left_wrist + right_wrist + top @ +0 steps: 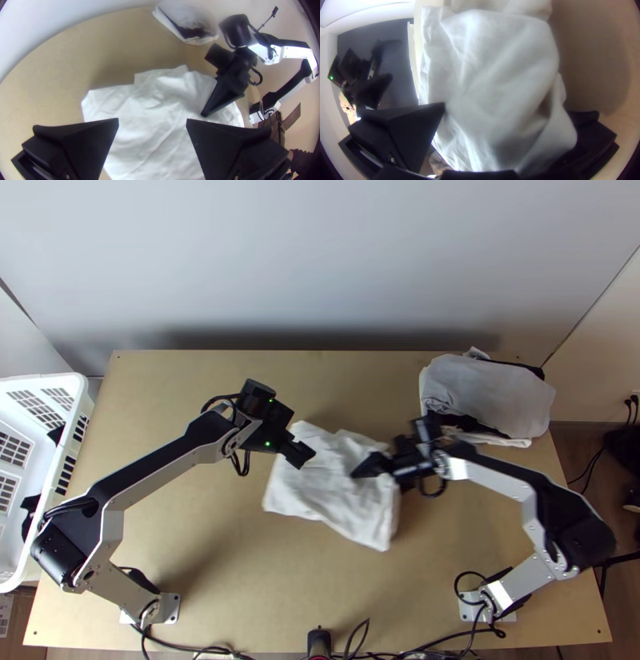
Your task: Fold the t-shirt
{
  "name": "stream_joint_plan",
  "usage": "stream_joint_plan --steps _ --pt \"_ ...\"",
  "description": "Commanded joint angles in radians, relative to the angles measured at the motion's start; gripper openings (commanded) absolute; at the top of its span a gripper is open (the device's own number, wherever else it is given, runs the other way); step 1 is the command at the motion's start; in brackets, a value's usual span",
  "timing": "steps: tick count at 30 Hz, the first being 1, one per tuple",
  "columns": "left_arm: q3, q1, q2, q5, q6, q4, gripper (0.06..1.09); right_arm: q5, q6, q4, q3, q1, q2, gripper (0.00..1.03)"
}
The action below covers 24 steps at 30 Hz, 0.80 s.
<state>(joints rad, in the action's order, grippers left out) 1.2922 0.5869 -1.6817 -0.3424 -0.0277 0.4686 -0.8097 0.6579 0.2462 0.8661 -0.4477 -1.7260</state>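
The light wooden table (240,604) spreads flat and smooth beneath me. On its middle lies the white t-shirt (308,484), soft, creased, roughly four-sided. At my left side stands a white plastic basket (54,382), its walls pierced by grids, dark cloth inside. Beyond my right arm (496,481) sits a rounded pile (492,392) of grey, black and white cloth. My right gripper (370,468) crosses the shirt's side, jaws apart, fabric draped over one finger. My left gripper (298,448) hangs over the shirt, jaws wide open.
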Motion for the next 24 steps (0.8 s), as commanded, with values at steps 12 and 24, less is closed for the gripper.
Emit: stream_joint_plan --steps 12,24 --pt "0.01 -0.024 0.05 0.011 -0.067 -0.01 1.04 0.311 0.066 -0.166 0.146 -0.144 0.164 0.03" --pt "0.042 -0.07 0.073 0.013 -0.101 -0.01 1.04 0.342 -0.035 -0.054 0.349 0.092 0.232 0.03"
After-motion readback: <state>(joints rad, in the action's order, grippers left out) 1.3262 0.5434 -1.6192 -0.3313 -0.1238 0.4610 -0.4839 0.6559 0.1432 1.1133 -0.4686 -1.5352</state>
